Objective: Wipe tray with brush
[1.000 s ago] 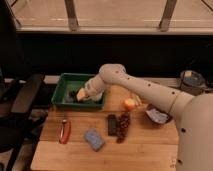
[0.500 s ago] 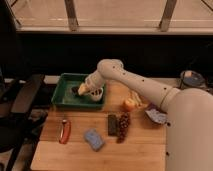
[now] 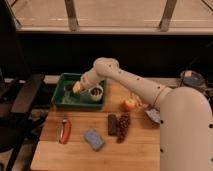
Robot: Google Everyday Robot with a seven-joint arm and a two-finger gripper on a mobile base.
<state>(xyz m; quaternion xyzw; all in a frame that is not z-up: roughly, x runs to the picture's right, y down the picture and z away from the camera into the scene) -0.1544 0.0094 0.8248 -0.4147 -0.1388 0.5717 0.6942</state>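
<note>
Since the gripper (image 3: 76, 88) is closed and sits above the green tray (image 3: 75, 103), towards its left half, we judge the wiping to be under way, not finished. We cannot tell whether the brush is in its grasp, though a small dark shape (image 3: 69, 88) just beside it may be that brush. A white cup (image 3: 95, 93) stands in the tray next to the gripper, so we reckon the floor around it is yet to be swept.

table (image 3: 75, 157) | red tool (image 3: 64, 131) left | sponge (image 3: 93, 139) middle | black block (image 3: 112, 124) touching grapes (image 3: 123, 127) | apple (image 3: 129, 104) behind them
</note>
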